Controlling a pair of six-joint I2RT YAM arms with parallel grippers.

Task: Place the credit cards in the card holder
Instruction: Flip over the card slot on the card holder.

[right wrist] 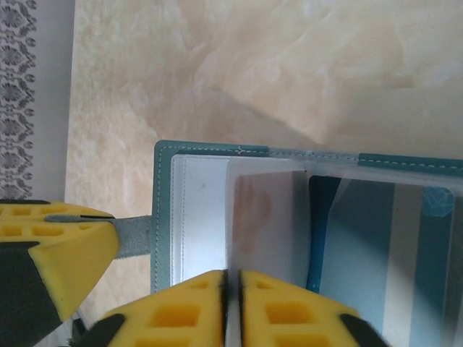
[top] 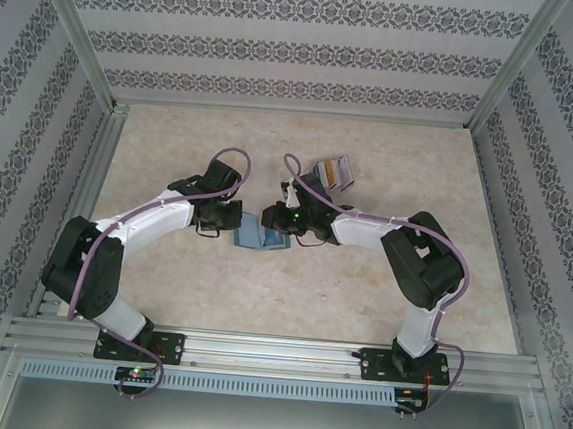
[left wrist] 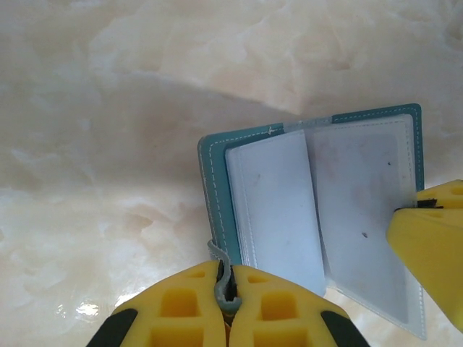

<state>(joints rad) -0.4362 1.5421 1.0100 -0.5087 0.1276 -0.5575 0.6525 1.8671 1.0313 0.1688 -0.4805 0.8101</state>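
In the overhead view, two robot arms meet at the centre of a pale marbled counter (top: 209, 298). Between them the card holder (top: 254, 237), a small teal wallet, lies opened flat, just below the middle of the frame. The credit cards (top: 332, 170) are seen fanned on the counter above and to the right of it, near but apart, and untouched by either arm.

In the left wrist view, the left gripper (left wrist: 226, 273) is seen closed tight at the bottom of the frame, a grey strap (left wrist: 215, 254) at the wallet's outer edge pinched between its yellow fingers. The wallet seems to be pinned this way so that it cannot slide or fold shut.

In the right wrist view, the right gripper (right wrist: 233, 278) is slightly open, at the bottom centre, on the edge of a clear sleeve (right wrist: 264, 217). The leaf appears to be lifted so that a pocket is exposed for a card. Blue and grey stripes are visible through the sleeves at the right; whether a card is already lodged there cannot be told.
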